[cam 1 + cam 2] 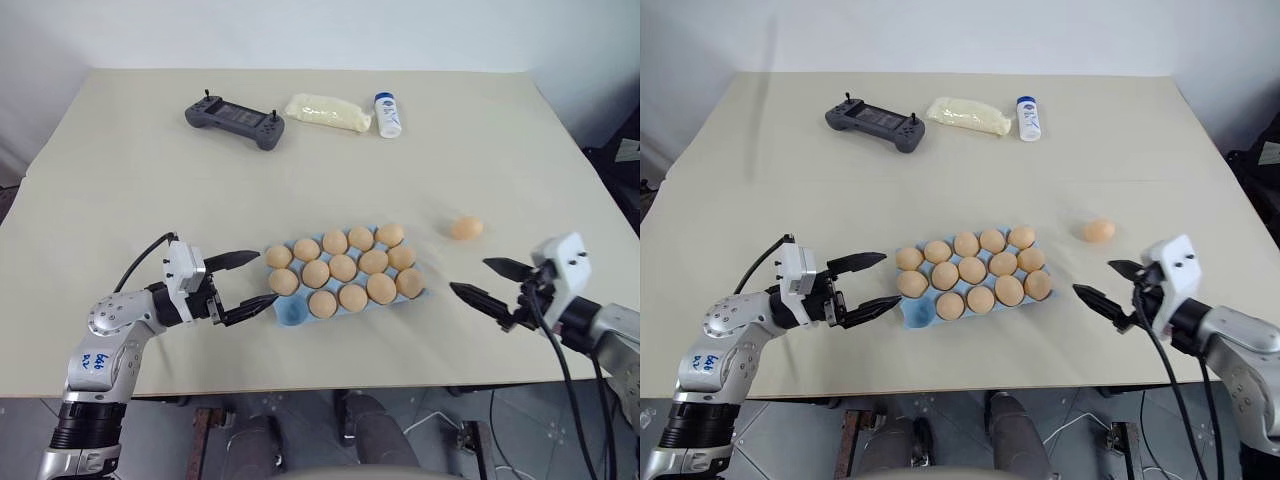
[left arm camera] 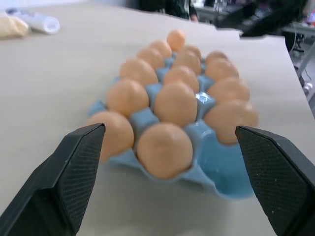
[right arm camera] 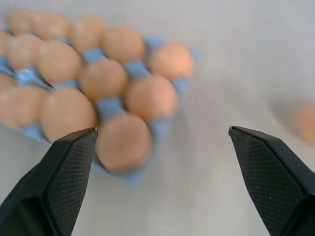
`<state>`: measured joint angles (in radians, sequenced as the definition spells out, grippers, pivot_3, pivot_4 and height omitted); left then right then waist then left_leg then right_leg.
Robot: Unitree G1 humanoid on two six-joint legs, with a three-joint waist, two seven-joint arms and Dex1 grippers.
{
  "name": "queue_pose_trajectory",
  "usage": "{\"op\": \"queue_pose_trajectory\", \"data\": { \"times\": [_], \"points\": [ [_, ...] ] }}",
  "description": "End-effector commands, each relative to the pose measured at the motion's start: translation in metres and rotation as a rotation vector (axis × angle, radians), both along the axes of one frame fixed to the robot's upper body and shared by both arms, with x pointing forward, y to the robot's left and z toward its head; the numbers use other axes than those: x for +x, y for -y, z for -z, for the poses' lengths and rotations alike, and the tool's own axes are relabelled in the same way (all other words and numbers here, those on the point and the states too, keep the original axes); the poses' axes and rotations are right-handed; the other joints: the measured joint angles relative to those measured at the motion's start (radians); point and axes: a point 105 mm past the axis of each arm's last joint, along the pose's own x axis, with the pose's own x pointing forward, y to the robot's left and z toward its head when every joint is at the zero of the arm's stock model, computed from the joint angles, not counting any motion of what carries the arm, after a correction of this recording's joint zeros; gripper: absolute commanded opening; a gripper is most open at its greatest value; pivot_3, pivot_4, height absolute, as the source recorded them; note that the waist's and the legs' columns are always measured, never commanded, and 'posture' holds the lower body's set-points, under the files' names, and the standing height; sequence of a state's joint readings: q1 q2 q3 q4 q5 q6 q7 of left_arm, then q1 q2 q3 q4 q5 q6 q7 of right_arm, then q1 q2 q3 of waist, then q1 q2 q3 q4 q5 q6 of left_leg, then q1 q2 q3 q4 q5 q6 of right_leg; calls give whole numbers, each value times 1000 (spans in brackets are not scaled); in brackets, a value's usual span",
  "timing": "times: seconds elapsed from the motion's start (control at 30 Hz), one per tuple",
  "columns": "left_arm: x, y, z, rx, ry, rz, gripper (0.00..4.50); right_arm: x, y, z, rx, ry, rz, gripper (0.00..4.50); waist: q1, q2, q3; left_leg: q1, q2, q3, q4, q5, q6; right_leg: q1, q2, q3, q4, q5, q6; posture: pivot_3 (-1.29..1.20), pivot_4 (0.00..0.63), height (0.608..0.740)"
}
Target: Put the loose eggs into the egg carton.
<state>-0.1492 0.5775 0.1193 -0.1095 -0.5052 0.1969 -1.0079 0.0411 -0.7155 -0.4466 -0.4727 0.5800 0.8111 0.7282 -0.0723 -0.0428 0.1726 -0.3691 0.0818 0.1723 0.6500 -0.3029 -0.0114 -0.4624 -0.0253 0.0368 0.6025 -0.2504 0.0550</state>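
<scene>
Both fingers pairs, left [image 1: 250, 280] and right [image 1: 482, 280], gape wide, holding nothing beside the egg carton [image 1: 292, 315].

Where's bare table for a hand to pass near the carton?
Bare: between carton and right tool, and the wide strip between carton and controller. Crowded: left tool at the carton's end, by its one empty cup; loose egg beyond.

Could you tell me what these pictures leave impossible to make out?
- Print on the white bottle: too small in the head views.
- The pale yellow packet's contents: too small, wrapped.
- The loose egg: blurred and cut off by the right wrist view's edge.
- The egg carton's far end: blurred in the left wrist view.
</scene>
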Motion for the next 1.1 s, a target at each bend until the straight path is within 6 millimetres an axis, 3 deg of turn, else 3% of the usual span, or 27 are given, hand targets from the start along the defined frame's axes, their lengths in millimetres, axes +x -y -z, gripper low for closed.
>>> {"op": "queue_pose_trajectory", "data": {
  "times": [0.03,0.2,0.5,0.8,0.97,1.1],
  "points": [
    [-5,4,-11,-12,52,45,4500,-5,23,-6,-10,44,88,4469,-4,0,0,0,0,0,0,0,0,1,0,0,0,0,0,0,150,740],
    [-10,2,-10,24,68,68,4500,-4,37,-4,19,71,170,4469,-12,0,0,0,-2,1,1,2,3,1,-1,2,-1,0,-1,0,150,740],
    [-12,-3,-8,34,64,30,4500,17,30,-5,34,86,175,4469,-12,0,0,0,-2,1,1,2,4,1,-1,3,-1,0,-1,0,150,740],
    [-15,4,-10,15,69,26,4500,88,29,-2,68,147,253,4469,-13,0,0,-1,-2,2,1,3,4,0,-1,4,-2,0,-1,0,150,740],
    [-20,1,-7,23,57,21,4500,125,38,-2,67,168,331,4469,-14,1,1,0,-2,2,1,2,3,0,-1,4,-1,1,2,0,150,740],
    [-22,-3,-4,39,45,-4,4500,140,38,-2,74,170,332,4469,-15,1,1,-1,-2,3,0,2,3,-1,-1,4,0,1,2,0,150,740]
  ]
}}
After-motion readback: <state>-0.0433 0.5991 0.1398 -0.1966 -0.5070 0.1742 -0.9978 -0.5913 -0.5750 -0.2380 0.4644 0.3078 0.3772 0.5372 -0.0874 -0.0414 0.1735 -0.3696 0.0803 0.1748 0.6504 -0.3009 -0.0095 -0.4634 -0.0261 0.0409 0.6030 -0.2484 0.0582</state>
